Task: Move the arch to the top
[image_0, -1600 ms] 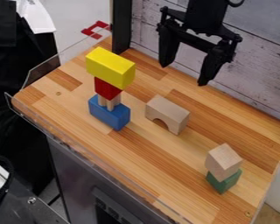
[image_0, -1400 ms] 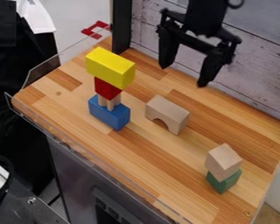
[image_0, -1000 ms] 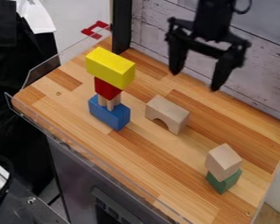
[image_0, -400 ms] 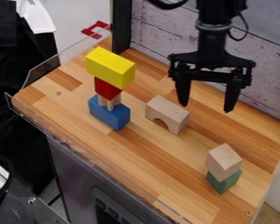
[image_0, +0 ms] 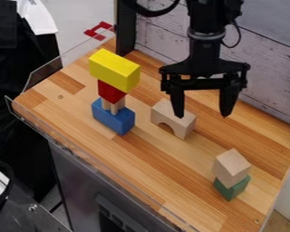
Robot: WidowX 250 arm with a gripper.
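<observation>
The black gripper (image_0: 202, 116) hangs over the table's middle right with its two fingers wide apart and nothing between them. Its left finger overlaps the view of the wooden arch (image_0: 181, 125), which stands on the table with its opening down. Left of the arch rises a tower: a blue block (image_0: 113, 118) at the bottom, pale wooden cylinders (image_0: 117, 106) on it, a red block (image_0: 110, 92) above those, and a long yellow block (image_0: 114, 69) on top.
At the front right a plain wooden block (image_0: 231, 167) rests on a green block (image_0: 232, 187). A clear plastic guard (image_0: 61, 67) edges the wooden table (image_0: 69, 118) at left, and a whitewashed plank wall (image_0: 265, 63) stands behind.
The gripper has come down and forward from the back wall, turned to face the camera more squarely, and most recently shifted left toward the arch. The blocks have not moved.
</observation>
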